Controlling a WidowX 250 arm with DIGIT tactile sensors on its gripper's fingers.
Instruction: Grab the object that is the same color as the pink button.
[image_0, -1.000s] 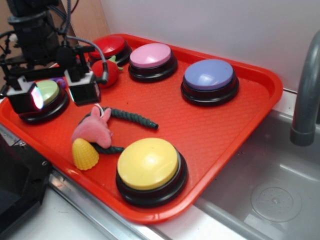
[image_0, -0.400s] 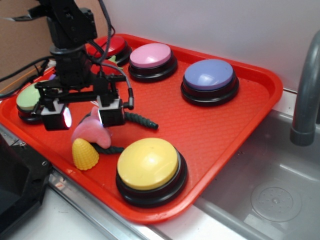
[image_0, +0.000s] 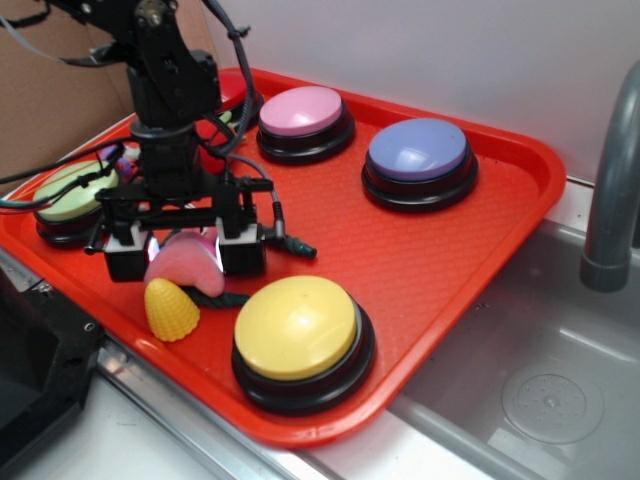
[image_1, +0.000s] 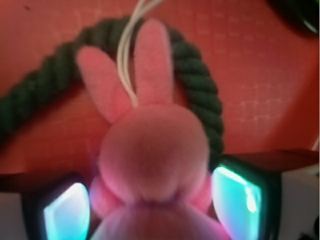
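Arm was held vertical over the red tray; gripper was lowered, jaws spread astride the pink plush toy, at 7 o'clock from the pink button.

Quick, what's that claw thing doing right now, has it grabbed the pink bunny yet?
Gripper: open, its two fingers either side of the pink plush bunny, not yet squeezing it.

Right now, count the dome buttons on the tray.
5: pink and lavender-blue at the back, yellow in front, green at left, red mostly hidden behind the arm.
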